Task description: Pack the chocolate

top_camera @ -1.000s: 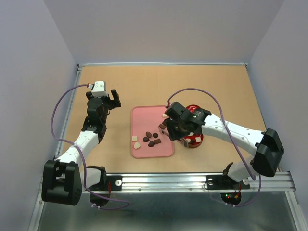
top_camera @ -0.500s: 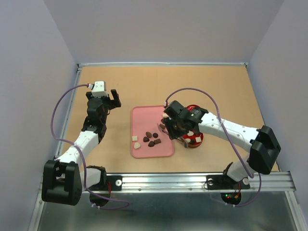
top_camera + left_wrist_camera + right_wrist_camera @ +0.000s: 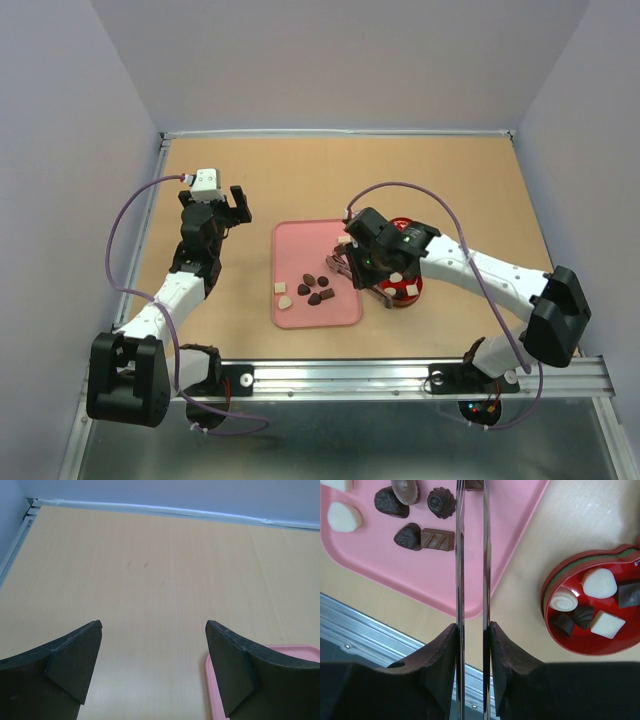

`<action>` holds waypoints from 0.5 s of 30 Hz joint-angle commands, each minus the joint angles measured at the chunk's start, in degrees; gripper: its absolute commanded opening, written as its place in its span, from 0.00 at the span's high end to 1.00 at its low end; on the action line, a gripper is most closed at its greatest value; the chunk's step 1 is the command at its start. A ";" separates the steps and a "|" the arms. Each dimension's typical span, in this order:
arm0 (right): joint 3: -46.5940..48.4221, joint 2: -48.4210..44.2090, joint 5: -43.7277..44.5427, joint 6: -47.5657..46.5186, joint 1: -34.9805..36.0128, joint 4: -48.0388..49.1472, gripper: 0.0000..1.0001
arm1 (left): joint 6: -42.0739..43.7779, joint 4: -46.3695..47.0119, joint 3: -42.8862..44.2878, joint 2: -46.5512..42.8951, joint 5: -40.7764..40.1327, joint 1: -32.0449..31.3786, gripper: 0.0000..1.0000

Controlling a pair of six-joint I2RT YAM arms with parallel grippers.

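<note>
Since a second ago, the right hand has narrowed over the pink rectangular tray, seeking brown and cream chocolates. Left wrist: left hand gapes, idle above the worktop. Right wrist: fingers stand nearly together, and I cannot tell whether they grip anything; several pieces already sit in the round red tin.
</note>
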 commanded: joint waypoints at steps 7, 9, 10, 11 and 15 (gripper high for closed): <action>3.33 -9.93 5.30 3.68 -0.25 -4.09 0.72 | 0.03 1.72 1.34 -0.88 -0.15 0.34 0.04; 3.07 -10.80 8.20 4.73 -0.25 -7.08 0.72 | -0.05 1.63 1.34 -0.97 -0.15 0.34 0.04; 2.29 -11.16 8.90 5.17 -0.33 -8.04 0.72 | 0.03 1.63 1.34 -1.06 -0.24 0.34 0.04; 1.76 -11.68 9.52 6.22 -0.33 -9.62 0.72 | -0.05 1.63 1.34 -1.14 -0.15 0.42 0.04; -0.18 -15.20 11.54 9.47 -0.77 -13.49 0.72 | -0.14 1.63 1.25 -1.32 0.03 0.42 0.04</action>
